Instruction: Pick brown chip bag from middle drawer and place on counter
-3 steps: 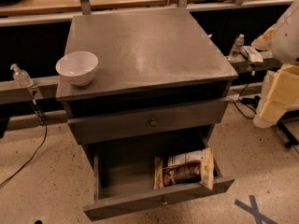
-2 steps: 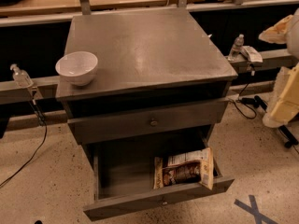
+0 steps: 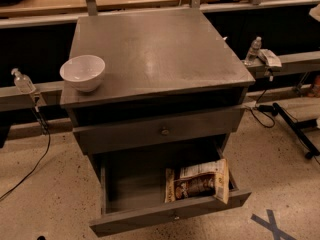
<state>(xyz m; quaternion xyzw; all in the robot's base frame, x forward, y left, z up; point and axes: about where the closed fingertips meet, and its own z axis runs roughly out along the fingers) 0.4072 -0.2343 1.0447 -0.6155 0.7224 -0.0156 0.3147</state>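
The brown chip bag (image 3: 197,180) lies flat in the right half of the open middle drawer (image 3: 170,215), its right edge leaning on the drawer's side wall. The drawer is pulled out towards me under the cabinet. The counter (image 3: 155,49) is the grey cabinet top above it. My gripper is not in view; only a pale sliver of the arm (image 3: 316,11) shows at the top right edge, far from the bag.
A white bowl (image 3: 83,72) stands on the counter's front left corner. The upper drawer (image 3: 164,131) is shut. Small bottles stand on side rails at left (image 3: 22,81) and right (image 3: 254,49). Cables and a blue tape cross (image 3: 272,224) lie on the floor.
The cream arm that hung at the right edge has withdrawn up and out of the picture. The bag, drawer and bowl have not moved.
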